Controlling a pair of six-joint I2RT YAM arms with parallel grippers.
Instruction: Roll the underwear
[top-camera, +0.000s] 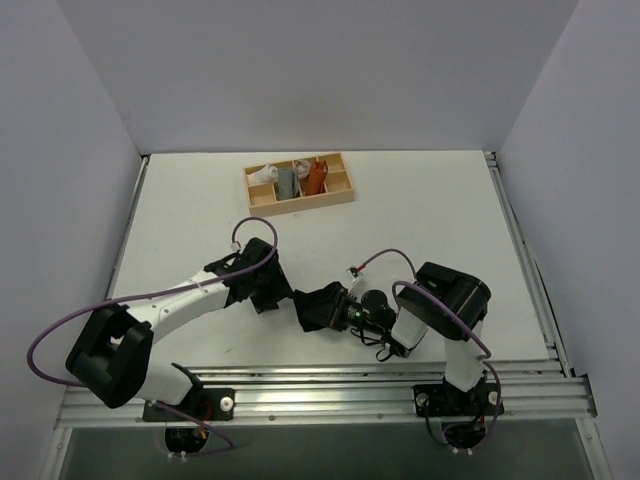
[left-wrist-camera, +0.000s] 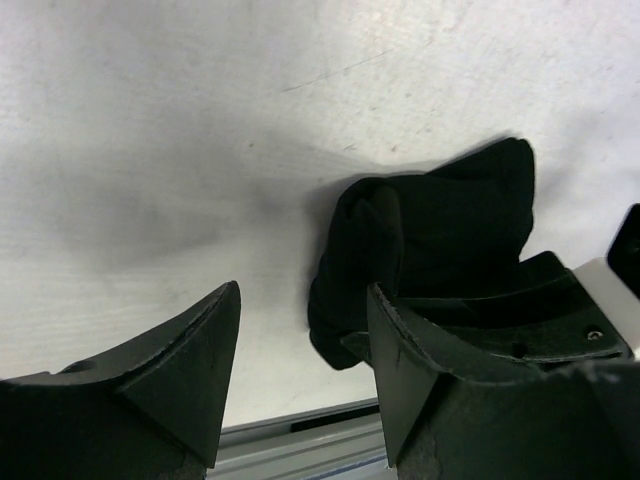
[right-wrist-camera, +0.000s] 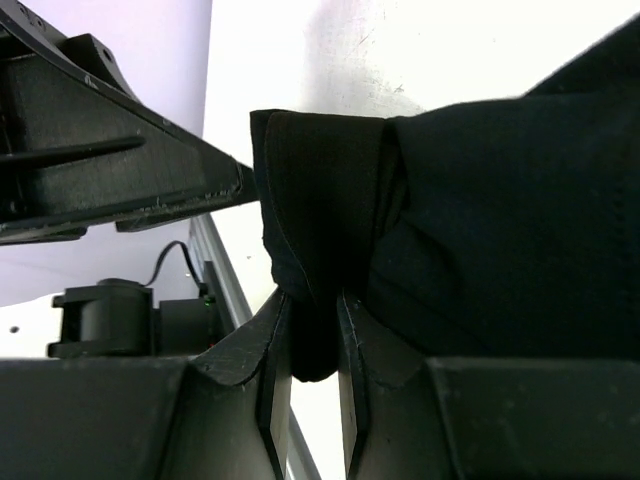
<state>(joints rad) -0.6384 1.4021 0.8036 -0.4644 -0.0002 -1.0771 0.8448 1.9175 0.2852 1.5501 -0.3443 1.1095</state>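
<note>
Left jaws stand open just beside the underwear (left-wrist-camera: 440, 230); right jaws pinch its folded edge. Cloth soft, light, limp: grip bunched folds

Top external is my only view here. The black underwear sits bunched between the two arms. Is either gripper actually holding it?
Observer: Yes. The right wrist view shows the right gripper pinching a fold of the underwear between nearly closed fingers.
Operator: And the left one?
Observer: In the left wrist view the left gripper is wide open and closed on nothing. The cloth lies just past one of its fingers.
Operator: Does it look rolled yet?
Observer: No. The left wrist view shows a loose, creased lump resting on the table, not a tidy roll.
</note>
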